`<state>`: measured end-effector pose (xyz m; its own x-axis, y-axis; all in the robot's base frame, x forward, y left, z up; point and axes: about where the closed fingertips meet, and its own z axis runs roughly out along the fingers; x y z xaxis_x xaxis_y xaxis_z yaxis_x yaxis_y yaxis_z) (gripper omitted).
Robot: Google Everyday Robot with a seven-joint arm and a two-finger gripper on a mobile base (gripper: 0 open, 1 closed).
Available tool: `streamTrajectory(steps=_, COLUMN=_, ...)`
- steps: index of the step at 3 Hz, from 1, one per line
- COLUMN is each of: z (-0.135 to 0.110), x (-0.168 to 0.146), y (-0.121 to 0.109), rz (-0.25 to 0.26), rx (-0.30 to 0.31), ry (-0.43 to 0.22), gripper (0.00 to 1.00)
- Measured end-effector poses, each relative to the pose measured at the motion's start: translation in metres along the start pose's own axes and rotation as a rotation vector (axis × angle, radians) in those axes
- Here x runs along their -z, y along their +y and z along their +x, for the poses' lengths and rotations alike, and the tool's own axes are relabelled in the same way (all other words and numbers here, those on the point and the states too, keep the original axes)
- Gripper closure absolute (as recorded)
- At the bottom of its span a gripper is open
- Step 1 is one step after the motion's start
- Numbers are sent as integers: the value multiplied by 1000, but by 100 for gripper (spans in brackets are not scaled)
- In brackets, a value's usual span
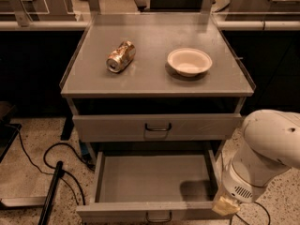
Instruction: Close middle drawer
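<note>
Grey middle drawer [150, 179] stands open; your gripper [225, 204] sits at its front-right corner, grip state unreadable.

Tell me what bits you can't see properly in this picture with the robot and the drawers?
- The gripper: camera view, low right by the front corner of the middle drawer; the white arm covers most of it.
- Below that drawer: out of frame.
- The can: label too blurred to read.
</note>
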<state>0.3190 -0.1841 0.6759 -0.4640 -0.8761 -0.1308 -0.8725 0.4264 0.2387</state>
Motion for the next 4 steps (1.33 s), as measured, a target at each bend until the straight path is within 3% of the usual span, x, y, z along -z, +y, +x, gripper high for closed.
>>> streamTrajectory(steps=1, z=0, x=-26, y=-3, rz=8, rx=-22, ry=-10, gripper=100)
streamTrajectory(steps=2, z=-1, x=-81, y=-21, rz=31, rx=-83, ry=-21, gripper=100)
streamTrajectory(steps=3, z=-7, x=-133, y=-45, rz=15, rx=-150, ry=-34, gripper=100)
streamTrajectory(steps=4, z=-7, x=-133, y=-45, rz=15, rx=-150, ry=-34, gripper=100)
